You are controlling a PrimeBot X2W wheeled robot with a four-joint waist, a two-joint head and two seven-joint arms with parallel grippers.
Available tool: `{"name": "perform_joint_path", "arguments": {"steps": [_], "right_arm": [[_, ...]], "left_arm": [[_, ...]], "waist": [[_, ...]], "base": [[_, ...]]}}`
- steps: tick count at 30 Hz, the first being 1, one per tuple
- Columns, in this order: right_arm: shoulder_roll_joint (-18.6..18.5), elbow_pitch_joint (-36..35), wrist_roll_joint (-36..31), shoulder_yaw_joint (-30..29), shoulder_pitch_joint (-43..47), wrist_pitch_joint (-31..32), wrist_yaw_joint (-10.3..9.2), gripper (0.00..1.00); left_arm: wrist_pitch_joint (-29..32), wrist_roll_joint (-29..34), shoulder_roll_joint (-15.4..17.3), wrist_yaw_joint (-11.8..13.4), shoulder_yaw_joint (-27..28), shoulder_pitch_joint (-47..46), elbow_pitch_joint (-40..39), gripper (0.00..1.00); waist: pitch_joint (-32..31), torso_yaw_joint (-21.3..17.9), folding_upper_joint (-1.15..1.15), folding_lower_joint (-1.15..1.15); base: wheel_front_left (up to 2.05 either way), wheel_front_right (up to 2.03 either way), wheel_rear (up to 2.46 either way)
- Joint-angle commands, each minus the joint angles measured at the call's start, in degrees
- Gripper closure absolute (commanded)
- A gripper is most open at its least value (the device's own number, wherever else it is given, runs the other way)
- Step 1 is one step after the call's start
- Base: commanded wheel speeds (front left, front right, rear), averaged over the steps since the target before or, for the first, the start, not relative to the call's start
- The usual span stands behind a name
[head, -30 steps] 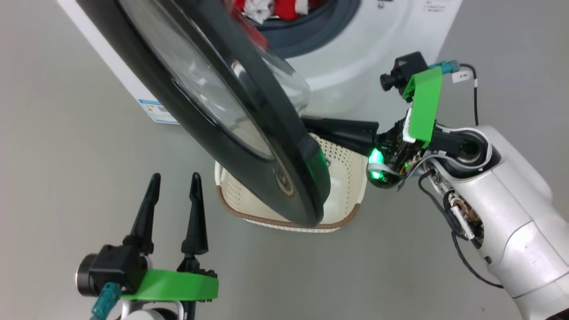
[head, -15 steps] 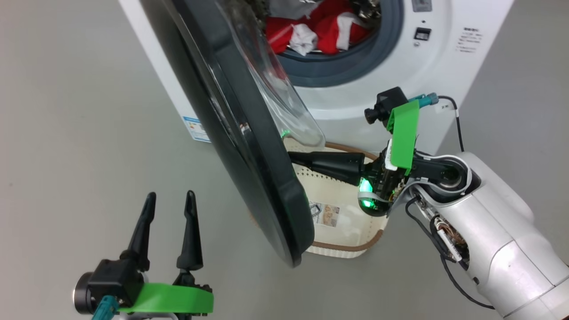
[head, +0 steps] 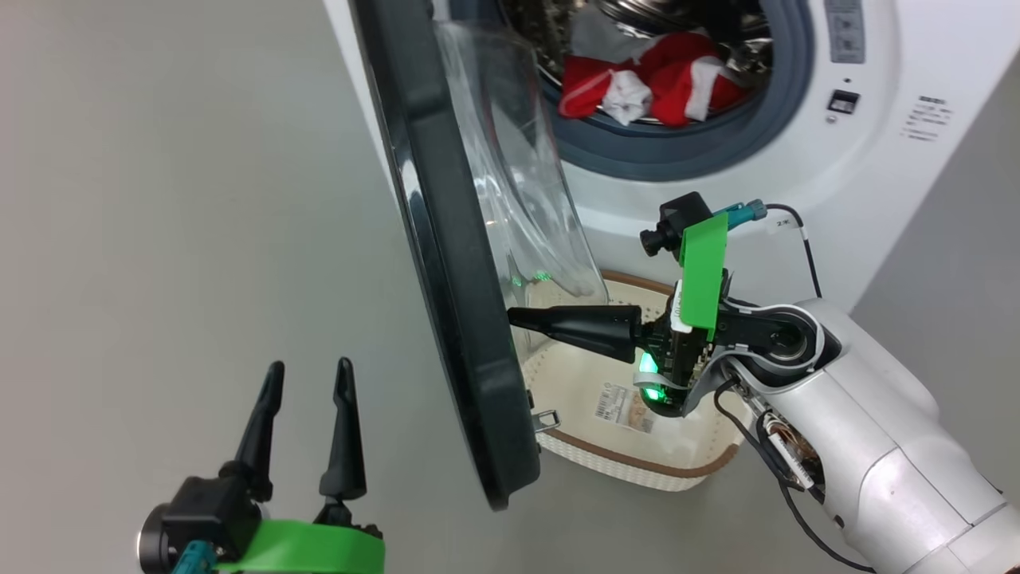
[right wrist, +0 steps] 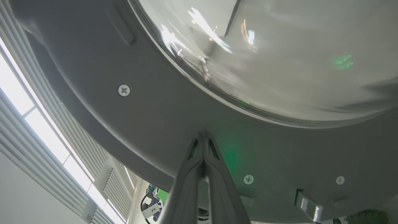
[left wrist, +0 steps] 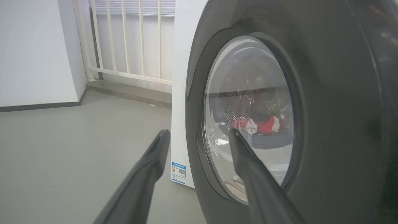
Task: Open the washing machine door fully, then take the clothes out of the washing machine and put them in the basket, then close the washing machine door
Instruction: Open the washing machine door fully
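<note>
Tag near my right wrist — reads "2", next mark unclear. Print on washer front, blue sticker on its side, sticker in basket — too small for me to read.

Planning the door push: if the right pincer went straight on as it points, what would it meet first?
The washing machine door, on its inner rim beside the glass bowl; the shut right pincer looks at or nearly on it.

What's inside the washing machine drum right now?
Red-and-white clothes lie low in the drum of the washing machine. The open door covers the drum's left side, so anything there is hidden.
</note>
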Motion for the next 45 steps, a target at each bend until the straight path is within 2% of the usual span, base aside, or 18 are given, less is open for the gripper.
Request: {"name": "perform_joint_path", "arguments": {"steps": [1, 11, 20, 24, 25, 26, 27, 28, 29, 35, 40, 45], "right_arm": [[2.0, -1.1, -0.2, 0.6, 0.5, 0.0, 0.45, 1.00], [3.0, -0.4, -0.1, 1.4, 0.6, 0.7, 0.45, 1.00], [3.5, 0.0, -0.5, 2.5, 0.9, 0.5, 0.45, 1.00], [3.6, 0.2, -3.1, 3.1, 1.3, -1.9, 0.45, 1.00], [3.5, 0.1, -4.1, 3.1, 1.6, -2.8, 0.45, 0.88], [3.3, 0.0, -5.4, 3.1, 1.8, -3.8, 0.45, 0.62], [3.0, -0.4, -6.8, 3.3, 2.1, -4.9, 0.45, 0.51], [2.6, -0.9, -8.2, 3.3, 2.4, -5.9, 0.45, 0.35], [1.6, -2.5, -11.3, 3.3, 3.5, -8.4, 0.45, 0.00], [-1.0, -7.5, -19.3, 3.4, 6.8, -16.1, 0.45, 0.00], [-4.5, -12.3, -30.5, 4.5, 9.9, -28.5, 0.45, 0.00], [-6.5, -12.1, -40.9, 8.4, 11.8, -40.7, 0.45, 0.00]], "left_arm": [[-0.4, -0.5, 0.8, -0.2, 1.7, 0.2, -1.1, 0.00], [-0.4, -1.1, 0.8, 0.4, 0.9, 1.4, -1.0, 0.00], [-0.4, -1.3, 0.8, 0.4, 1.5, 2.0, -1.2, 0.00], [-0.4, -1.4, 0.8, 0.1, 1.6, 2.4, -0.8, 0.00], [-0.4, -1.4, 0.8, 0.0, 1.6, 2.5, -0.7, 0.00], [-0.4, -1.4, 0.8, -0.1, 1.6, 2.6, -0.5, 0.00], [-0.4, -1.5, 0.8, -0.2, 1.6, 2.6, -0.3, 0.00], [-0.4, -1.6, 0.8, -0.3, 1.7, 2.7, 0.0, 0.00], [-0.4, -1.7, 0.8, -0.6, 1.8, 2.7, 0.6, 0.00], [-0.4, -1.8, 0.8, -1.1, 2.5, 2.9, 1.2, 0.00], [-0.4, -1.8, 0.8, -1.9, 2.9, 3.0, 1.7, 0.00], [-0.4, -1.1, 0.8, -1.9, 3.3, 2.9, 1.9, 0.00]], "waist": [[-0.4, 1.4, 0.00, 0.00], [-1.5, 4.2, 0.00, 0.00], [-2.2, 4.3, 0.00, 0.00], [-2.9, 3.9, 0.00, 0.00], [-3.2, 3.8, 0.00, 0.00], [-3.4, 3.7, 0.00, 0.00], [-3.5, 3.7, 0.00, 0.00], [-3.7, 3.6, 0.00, 0.00], [-3.9, 3.4, 0.00, 0.00], [-4.3, 2.5, 0.00, 0.00], [-4.8, 1.7, 0.00, 0.00], [-5.3, 0.8, 0.00, 0.00]], "base": [[0.00, 0.00, 0.00], [0.00, 0.00, 0.00], [0.00, 0.00, 0.00], [0.00, 0.00, 0.00], [0.00, 0.00, 0.00], [0.00, 0.00, 0.00], [0.00, 0.00, 0.00], [0.00, 0.00, 0.00], [0.00, 0.00, 0.00], [0.00, 0.00, 0.00], [0.00, 0.00, 0.00], [0.00, 0.00, 0.00]]}}
